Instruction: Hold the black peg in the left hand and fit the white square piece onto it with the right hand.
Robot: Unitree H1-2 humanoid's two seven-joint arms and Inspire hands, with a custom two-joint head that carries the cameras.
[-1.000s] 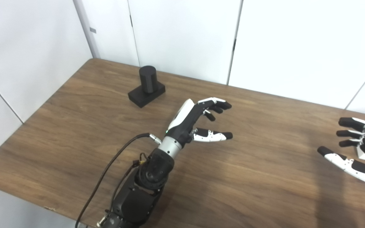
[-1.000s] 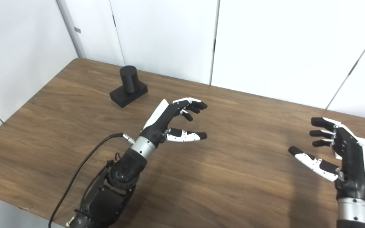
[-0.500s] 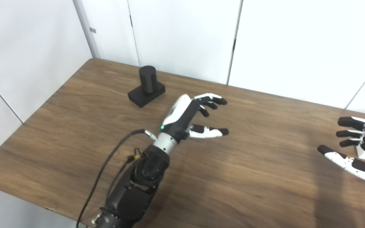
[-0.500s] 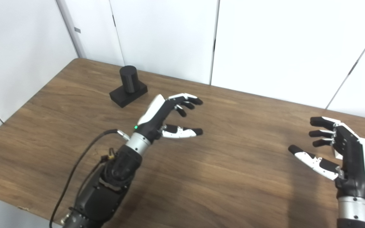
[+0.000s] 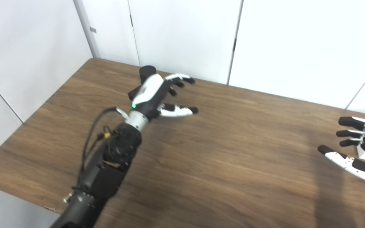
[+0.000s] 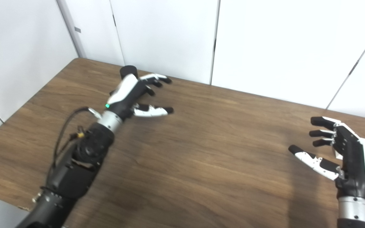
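The black peg, an upright cylinder on a black block base, stands at the table's far left. Only its top and a corner of the base show, because my left hand is in front of it, open, fingers spread and pointing right; I cannot tell if they touch. My right hand hovers open over the table's right end, holding nothing. A small white piece shows behind its fingers, mostly hidden.
The brown wooden table is backed by white wall panels close behind and to the left. A black cable loops off my left forearm. The table's front edge runs along the lower left.
My left arm has swung up and to the left, from mid-table to right in front of the black peg, still open. The right hand has stayed in place.
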